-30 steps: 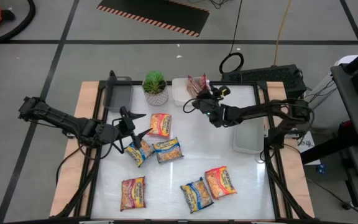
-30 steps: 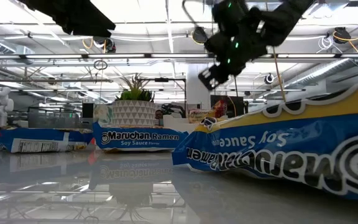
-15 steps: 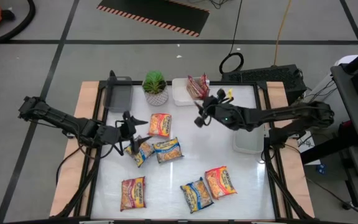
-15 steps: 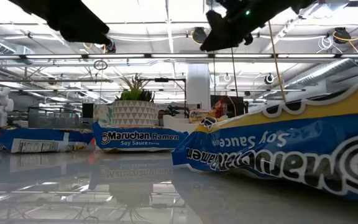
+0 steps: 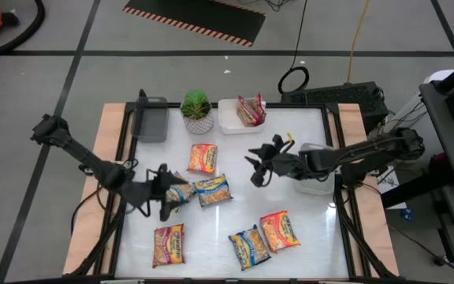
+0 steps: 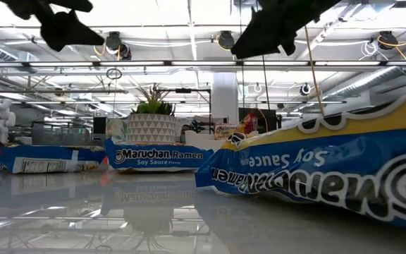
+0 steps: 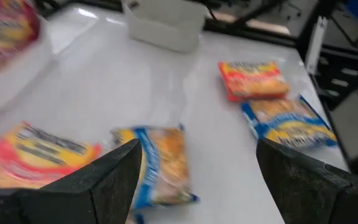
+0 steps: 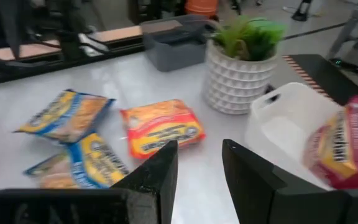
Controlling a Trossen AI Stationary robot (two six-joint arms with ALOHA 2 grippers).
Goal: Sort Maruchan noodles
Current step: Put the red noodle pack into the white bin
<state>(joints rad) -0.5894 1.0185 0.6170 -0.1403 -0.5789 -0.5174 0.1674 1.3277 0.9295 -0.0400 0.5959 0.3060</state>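
Packets lie scattered over the white table (image 5: 235, 209), and both arms hang above them holding nothing. On the left side, the left gripper (image 5: 164, 193) has its dark fingers (image 7: 104, 177) spread wide apart, poised over a blue-trimmed yellow plastic ramen packet (image 5: 178, 192). Just beyond those fingertips, toward the table's middle, lies a second blue-trimmed yellow ramen packet (image 5: 213, 189). Behind the fingers, at the near edge, rests a red-trimmed orange ramen packet (image 5: 169, 244).

A grey rectangular tray (image 5: 150, 125) and a small green plant in a white ribbed pot (image 5: 197, 111) stand at the far edge, with an orange-red ramen packet (image 5: 202, 158) lying just in front of the pot. A white rectangular tray (image 5: 233, 117) beside the plant holds a red-trimmed ramen packet (image 5: 251, 110).

The right gripper (image 5: 256, 164) hovers right of centre, its fingers (image 8: 160, 171) a little apart and empty; the orange-red packet lies ahead of its fingertips. Toward the near edge sit a blue-trimmed ramen packet (image 5: 248, 247) touching an orange ramen packet (image 5: 280, 230). Another white tray (image 5: 315, 175) lies under the right arm.
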